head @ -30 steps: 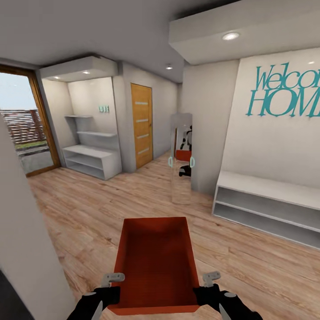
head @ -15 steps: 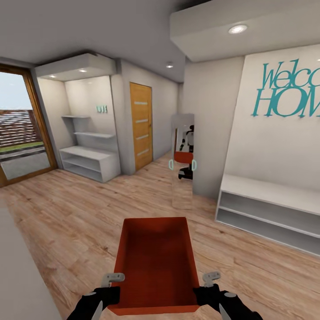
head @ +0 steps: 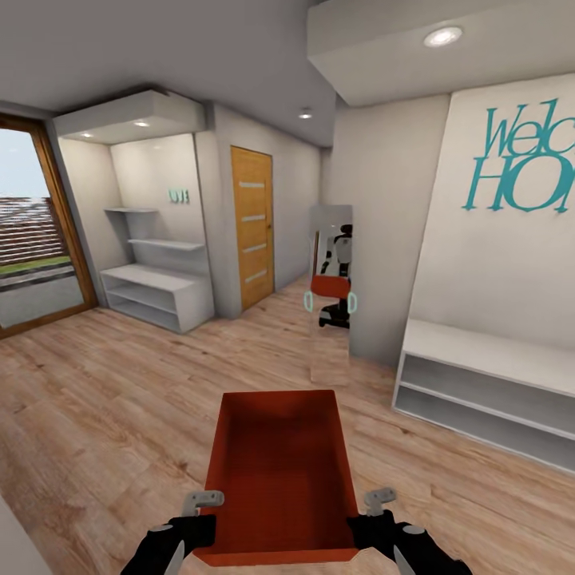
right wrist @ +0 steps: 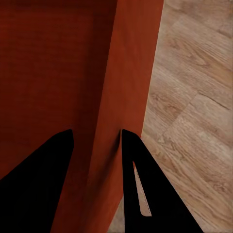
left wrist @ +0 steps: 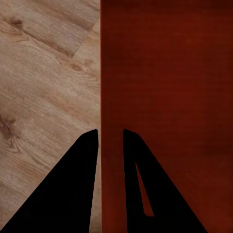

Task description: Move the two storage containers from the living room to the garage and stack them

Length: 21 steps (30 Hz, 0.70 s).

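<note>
One orange-red open-topped storage container (head: pixel 279 471) hangs in front of me above a light wood plank floor, carried between both arms. My left gripper (head: pixel 201 527) is shut on its left wall (left wrist: pixel 103 97), one finger inside and one outside. On the opposite side my right gripper (head: pixel 361 525) is shut on the right wall (right wrist: pixel 126 77) the same way. The container is empty. A tall mirror (head: pixel 329 295) ahead reflects me and the bin.
This is an entry hall. A light wooden door (head: pixel 251 228) stands ahead at the left of the mirror. White open shelves (head: pixel 156 295) sit at the back left, beside a glass door (head: pixel 36 239). A white low bench shelf (head: pixel 487 383) runs along the right wall under teal lettering.
The whole view has swung and moved forward: the grey wall at the left edge has slid mostly out of sight. The container stays held the same way in both grippers.
</note>
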Available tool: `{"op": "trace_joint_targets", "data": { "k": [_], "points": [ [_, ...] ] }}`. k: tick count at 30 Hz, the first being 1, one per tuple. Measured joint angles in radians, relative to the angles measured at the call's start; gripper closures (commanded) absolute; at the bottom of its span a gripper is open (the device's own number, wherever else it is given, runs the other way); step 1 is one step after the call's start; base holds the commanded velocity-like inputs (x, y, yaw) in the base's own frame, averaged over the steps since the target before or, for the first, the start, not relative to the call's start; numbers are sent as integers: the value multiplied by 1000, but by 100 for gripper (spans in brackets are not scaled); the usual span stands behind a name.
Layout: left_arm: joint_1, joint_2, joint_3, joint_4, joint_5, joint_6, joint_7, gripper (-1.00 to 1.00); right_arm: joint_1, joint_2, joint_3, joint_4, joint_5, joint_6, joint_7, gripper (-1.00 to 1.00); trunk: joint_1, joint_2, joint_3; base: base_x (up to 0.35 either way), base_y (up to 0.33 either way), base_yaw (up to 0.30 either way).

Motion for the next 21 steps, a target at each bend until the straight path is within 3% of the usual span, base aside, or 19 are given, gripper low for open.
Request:
{"op": "trace_joint_targets", "data": {
  "k": [21],
  "points": [
    [0,0,0,0,0,0,0,100,0,0,-1,0,1,0,0,100,0,0,0,328,0,0]
  ]
}}
